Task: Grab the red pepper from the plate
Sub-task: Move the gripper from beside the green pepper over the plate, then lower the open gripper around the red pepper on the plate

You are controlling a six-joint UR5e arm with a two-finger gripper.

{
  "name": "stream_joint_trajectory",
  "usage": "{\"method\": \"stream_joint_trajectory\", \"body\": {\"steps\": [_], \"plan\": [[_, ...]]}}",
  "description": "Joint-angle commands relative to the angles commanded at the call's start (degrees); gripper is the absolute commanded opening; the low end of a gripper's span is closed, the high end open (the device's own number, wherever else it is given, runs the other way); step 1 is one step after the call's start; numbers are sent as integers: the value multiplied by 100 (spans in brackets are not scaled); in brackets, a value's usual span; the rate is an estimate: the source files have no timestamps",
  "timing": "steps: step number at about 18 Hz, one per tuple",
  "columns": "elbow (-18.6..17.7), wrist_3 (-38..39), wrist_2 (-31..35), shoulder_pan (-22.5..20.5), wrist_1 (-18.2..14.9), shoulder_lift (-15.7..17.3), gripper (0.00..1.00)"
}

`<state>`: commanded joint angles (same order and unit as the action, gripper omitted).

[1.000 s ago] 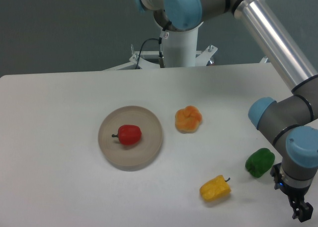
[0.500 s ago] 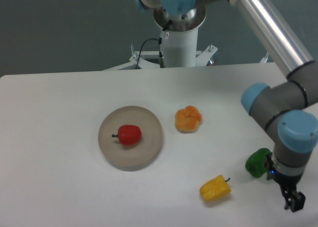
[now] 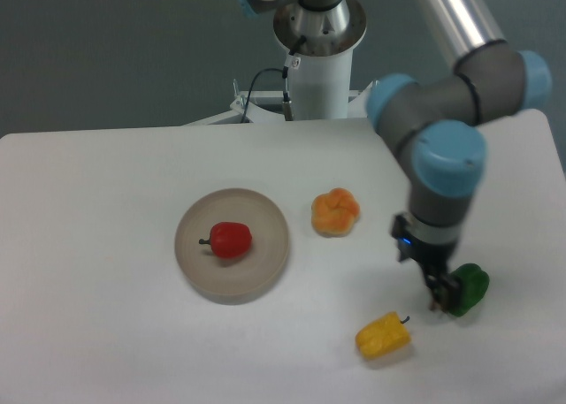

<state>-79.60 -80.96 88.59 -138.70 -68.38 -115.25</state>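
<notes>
Red pepper (image 3: 231, 240) unmoved on plate (image 3: 265, 267); claw (image 3: 439, 293) swung left.

my gripper (image 3: 441, 296): hanging low, well right of the plate (image 3: 265, 267), fingers pointing down, in the air near the green pepper (image 3: 470, 289); whether they are parted I cannot tell.
path toward the plate: bare tabletop (image 3: 106, 333) lies between.
obstacles right of the plate: the orange pepper (image 3: 335, 212) sits just off its upper right; the yellow pepper (image 3: 383, 335) lies lower right, near me.
above the plate: open, only the red pepper (image 3: 231, 240) on it.
left of the plate: free table.
</notes>
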Motion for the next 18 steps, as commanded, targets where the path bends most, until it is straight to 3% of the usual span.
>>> {"method": "stream_joint_trajectory", "body": {"steps": [4, 6, 8, 11, 18], "plan": [[-731, 492, 62, 510, 131, 450, 100], [-1187, 1028, 70, 835, 674, 582, 100], [-1531, 1213, 88, 1029, 992, 609, 100], [-1769, 1346, 97, 1232, 1090, 591, 100], [-1779, 1865, 88, 1689, 1345, 372, 100]]}}
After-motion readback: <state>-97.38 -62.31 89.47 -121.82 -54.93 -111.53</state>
